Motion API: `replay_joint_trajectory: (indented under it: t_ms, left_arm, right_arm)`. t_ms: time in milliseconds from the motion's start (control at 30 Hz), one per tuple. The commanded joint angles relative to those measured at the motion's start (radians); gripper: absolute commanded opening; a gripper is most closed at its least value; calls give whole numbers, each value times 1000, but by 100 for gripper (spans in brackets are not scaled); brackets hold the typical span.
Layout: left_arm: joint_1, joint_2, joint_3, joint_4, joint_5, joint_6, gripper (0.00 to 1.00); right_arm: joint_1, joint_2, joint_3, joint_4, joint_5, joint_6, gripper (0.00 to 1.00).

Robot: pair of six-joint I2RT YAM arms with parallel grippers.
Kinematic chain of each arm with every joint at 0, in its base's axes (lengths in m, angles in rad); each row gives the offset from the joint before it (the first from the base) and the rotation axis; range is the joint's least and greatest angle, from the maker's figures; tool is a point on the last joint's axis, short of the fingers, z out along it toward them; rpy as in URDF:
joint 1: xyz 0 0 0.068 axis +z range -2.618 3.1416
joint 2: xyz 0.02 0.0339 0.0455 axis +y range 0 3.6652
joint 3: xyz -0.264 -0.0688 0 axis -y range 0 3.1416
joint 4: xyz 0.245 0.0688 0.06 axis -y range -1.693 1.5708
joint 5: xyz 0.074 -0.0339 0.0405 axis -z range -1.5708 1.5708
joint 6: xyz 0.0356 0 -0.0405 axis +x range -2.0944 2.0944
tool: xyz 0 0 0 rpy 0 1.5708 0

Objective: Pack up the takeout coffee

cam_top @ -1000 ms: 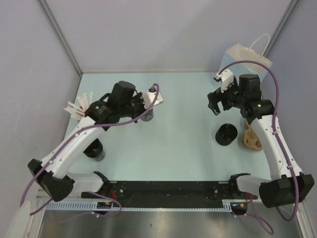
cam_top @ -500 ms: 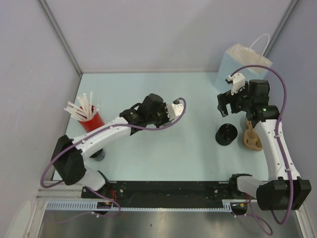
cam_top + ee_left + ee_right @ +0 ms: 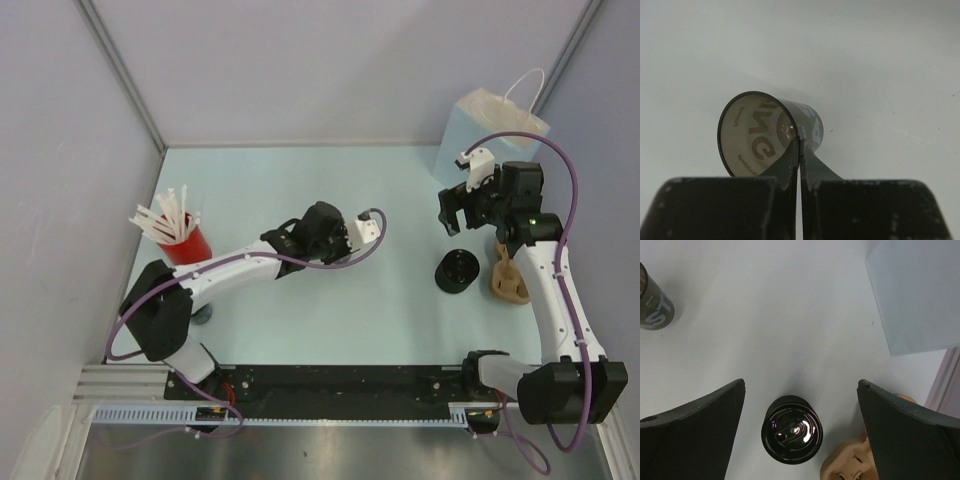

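**A:** Where is the takeout coffee [image 3: 792, 436]?

**B:** It stands upright on the table [image 3: 260, 180] with its lid on. It is on the near side of the pale-blue paper bag [image 3: 468, 130] and apart from it. The right gripper [image 3: 801, 385] hangs over it with its jaws spread wide, holding nothing.

**A:** So the step is the pick-up. How should it be done?

**B:** I'd come straight down with one finger on each side of the cup. Grip the wall below the lid, not the lid itself. Squeeze gently, since a disposable cup probably gives, and keep it upright on the way to the bag.

**A:** What is close by?

**B:** The brown cup carrier [image 3: 508, 280] lies just beside the coffee, also on the bag's near side. The finger on that side has little room. The bag stands tall, so the lift must clear its rim.

**A:** And the other arm?

**B:** The left gripper [image 3: 799, 142] looks pinched together on the rim of a dark printed cup [image 3: 767, 130]. It is well to the left of the bag, near the table's middle. The red cup of straws [image 3: 187, 243] is even farther left and out of the way.
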Motion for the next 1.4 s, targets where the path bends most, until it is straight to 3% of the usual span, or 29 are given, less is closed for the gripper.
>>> replay_joint_trajectory:
  t_ms: [0,733,1367]
  left_arm:
    - [-13,9,-18,68,-9,-36,0]
    - [-29,34,-46,91,-32,-39,6]
    - [-32,17,-54,76,-21,-20,27]
  right_arm:
    - [0,-1,-2,26,-9,11,100]
    - [-1,1,-5,17,-30,1,100]
    - [-3,10,-5,14,-44,0,100]
